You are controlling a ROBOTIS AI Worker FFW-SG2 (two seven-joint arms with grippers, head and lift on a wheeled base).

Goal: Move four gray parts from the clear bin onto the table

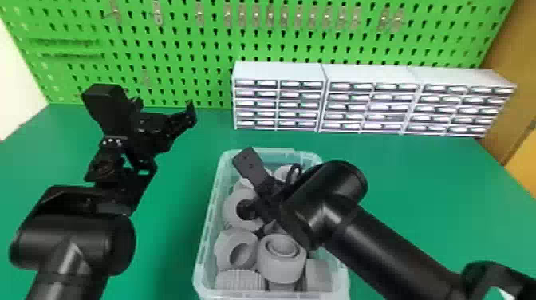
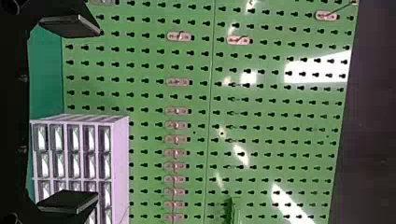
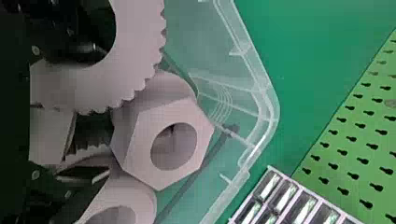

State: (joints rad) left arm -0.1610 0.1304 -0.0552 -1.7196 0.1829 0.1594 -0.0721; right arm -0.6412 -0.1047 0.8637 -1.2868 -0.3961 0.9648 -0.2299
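My left gripper (image 1: 165,112) stands open above the table, left of the clear bin (image 1: 208,223); in the left wrist view the left gripper (image 2: 70,113) has nothing between its fingers. The right gripper (image 1: 243,182) is down in the bin among gray parts, its fingers apart. One fingertip is in the hole of a gray ring (image 1: 231,206). In the right wrist view the right gripper (image 3: 88,113) straddles the wall of a toothed gray ring (image 3: 140,51), not shut on it. Beside it lies a gray hex nut (image 3: 137,144). A round gray part (image 1: 282,261) sits near the bin's front.
White drawer cabinets (image 1: 363,75) stand at the back right against a green pegboard (image 1: 179,44). The green table (image 1: 430,191) extends on both sides of the bin. My right forearm crosses over the bin's right wall.
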